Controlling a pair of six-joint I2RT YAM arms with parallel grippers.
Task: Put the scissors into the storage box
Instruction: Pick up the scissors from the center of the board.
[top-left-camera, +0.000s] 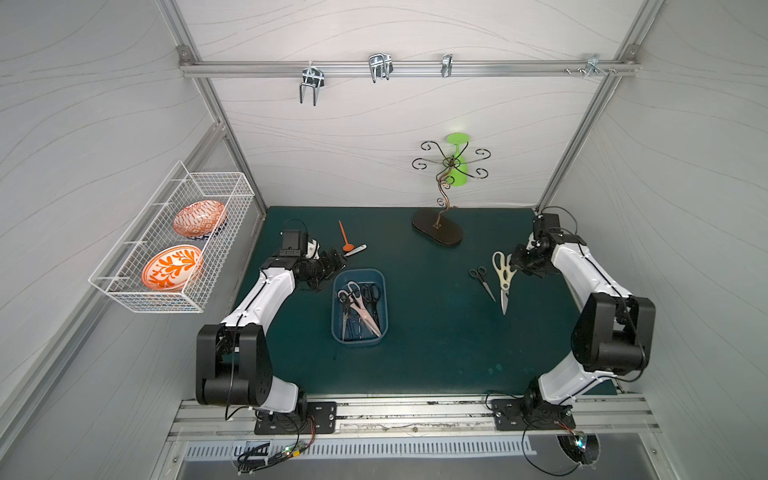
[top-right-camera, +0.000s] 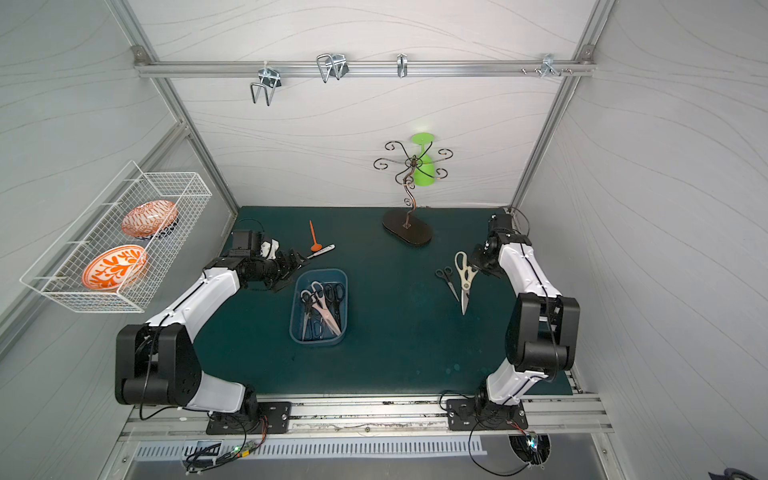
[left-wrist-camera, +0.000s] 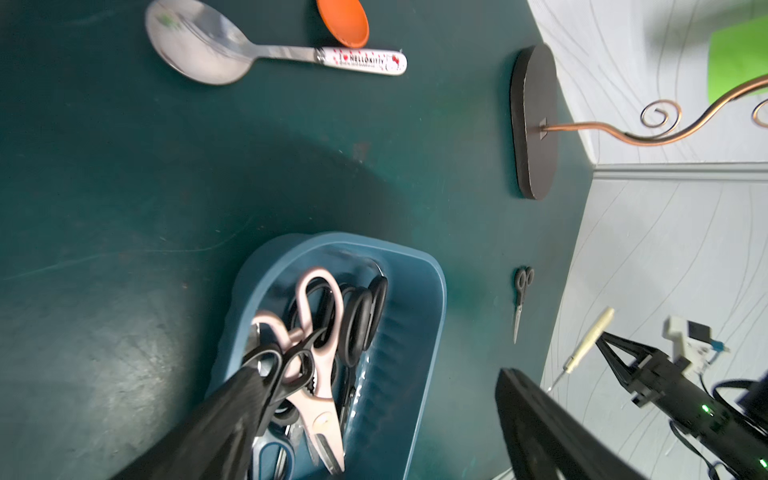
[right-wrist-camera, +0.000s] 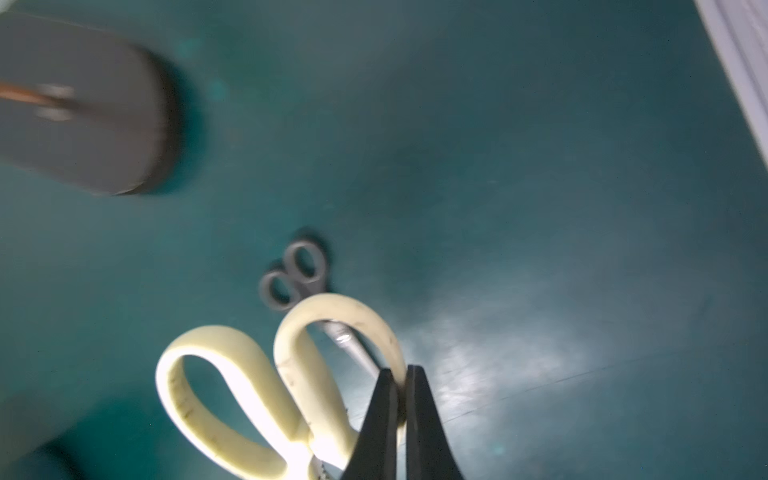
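Observation:
The blue storage box (top-left-camera: 384, 307) (top-right-camera: 320, 272) (left-wrist-camera: 440, 291) stands left of the mat's middle. It holds several scissors, among them a pink-handled pair (top-left-camera: 359, 305) (left-wrist-camera: 320, 374) and black pairs (top-left-camera: 372, 293). My left gripper (top-left-camera: 330, 266) (left-wrist-camera: 384, 363) hangs open by the box's far left corner, holding nothing. On the right, my right gripper (top-left-camera: 515, 266) (right-wrist-camera: 399, 374) is shut on a handle loop of the cream-white scissors (top-left-camera: 503, 276) (top-right-camera: 465, 276) (right-wrist-camera: 232, 374). Their blades point toward the front. A small black pair (top-left-camera: 482, 282) (top-right-camera: 448, 282) (right-wrist-camera: 295, 274) lies on the mat just left of them.
A steel spoon (top-left-camera: 357, 249) (left-wrist-camera: 199, 45) and an orange spoon (top-left-camera: 343, 235) lie behind the box. A dark oval stand base (top-left-camera: 437, 232) with curled hooks and a green glass (top-left-camera: 457, 162) sits at the back. A white wire basket (top-left-camera: 174, 241) with orange bowls hangs on the left wall.

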